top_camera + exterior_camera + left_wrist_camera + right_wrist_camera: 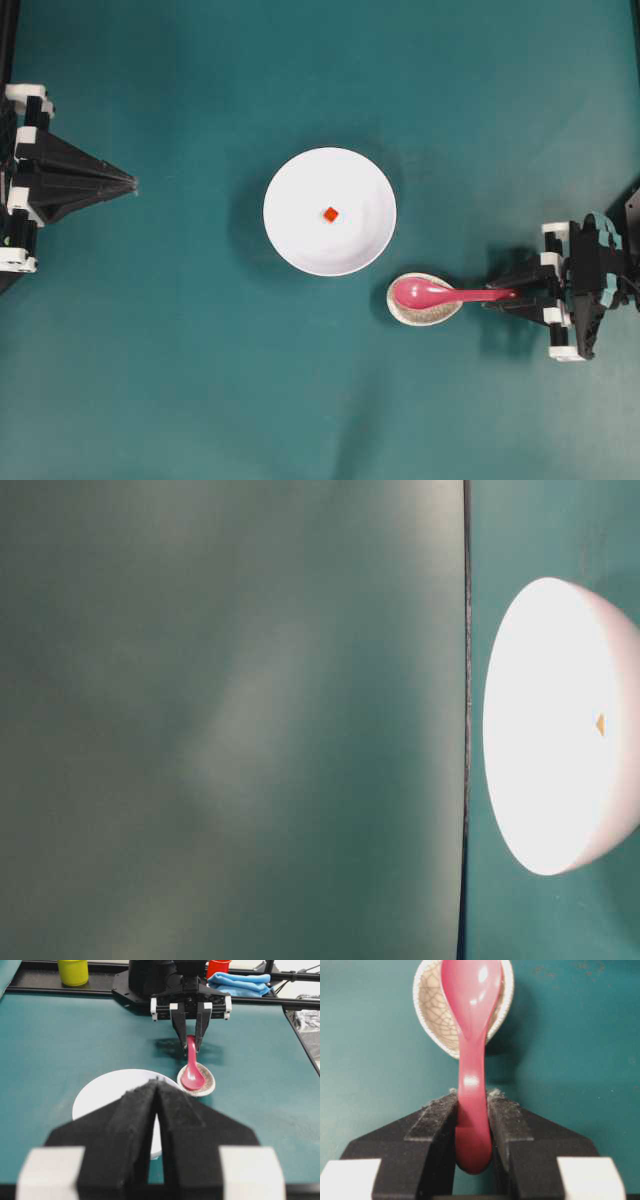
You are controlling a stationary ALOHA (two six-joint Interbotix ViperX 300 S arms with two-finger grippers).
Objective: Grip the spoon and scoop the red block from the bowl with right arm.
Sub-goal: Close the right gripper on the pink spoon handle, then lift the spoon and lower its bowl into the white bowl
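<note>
The right arm's black lattice gripper [472, 1125] clamps the glossy pink-magenta spoon [471, 1035] by its handle (scoop resting in a speckled, crackled beige dish [432, 1010]). The tiny red-orange block [330, 213] lies in the smooth round white bowl [300, 190]; the left gripper [158, 1091] is pressed closed, empty.

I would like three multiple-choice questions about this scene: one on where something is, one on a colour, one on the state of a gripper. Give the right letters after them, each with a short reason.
1. Where does the scoop of the spoon rest?
A. in the white bowl
B. in the small speckled dish
C. on the bare table

2. What colour is the block in the bowl?
A. red
B. blue
C. yellow

3. How is the right gripper?
A. open and far from the spoon
B. shut on the spoon's handle
C. shut on the block

Answers:
1 B: the overhead view shows the scoop lying in the speckled dish.
2 A: the small cube is red against the white.
3 B: the right wrist view shows both fingers pressed against the handle.
</note>
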